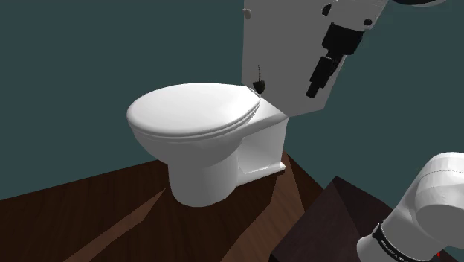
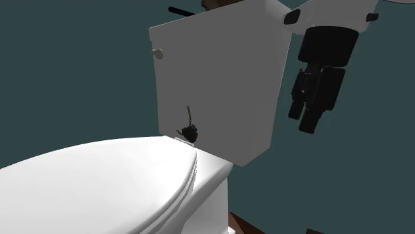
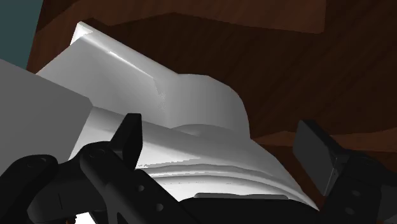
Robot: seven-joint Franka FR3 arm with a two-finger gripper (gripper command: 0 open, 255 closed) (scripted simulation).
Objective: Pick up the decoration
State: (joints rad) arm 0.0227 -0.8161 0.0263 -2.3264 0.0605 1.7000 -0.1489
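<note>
Nearest in the shoulder view is a fat white link of the arm (image 1: pixel 435 201) at the lower right, with the dark stand (image 1: pixel 334 223) just beside it on the brown wood floor (image 1: pixel 89 223). Past them stands a white toilet (image 1: pixel 201 171), its lid (image 1: pixel 193 112) down, before a teal wall (image 1: pixel 89 59). The decoration (image 1: pixel 259 84), a small dark thing with a thin stem rising from it, sits at the rear edge of the lid, close against the front of the tank (image 1: pixel 286 52). The black tool (image 1: pixel 314 91) hangs in front of the tank toward this view's right, tilted down and to the left, higher than the decoration and apart from it. In the second exterior view the lid (image 2: pixel 100 179) lies nearest, and the decoration (image 2: pixel 189 133) shows behind it as a dark clump at the foot of the tank (image 2: pixel 219 73), its stem looking like a fine chain against the tank's face. A round button (image 2: pixel 157 52) sits near the tank's upper corner. The tool (image 2: pixel 306 119) hangs to the right of the tank, before the wall (image 2: pixel 372 166), well apart from the decoration and holding nothing. In the wrist view the tool (image 3: pixel 222 143) is spread wide, its fingers (image 3: pixel 130 137) standing apart with nothing clasped; between them lies the white body of the toilet (image 3: pixel 191 102), with the floor (image 3: pixel 286 63) beyond.
</note>
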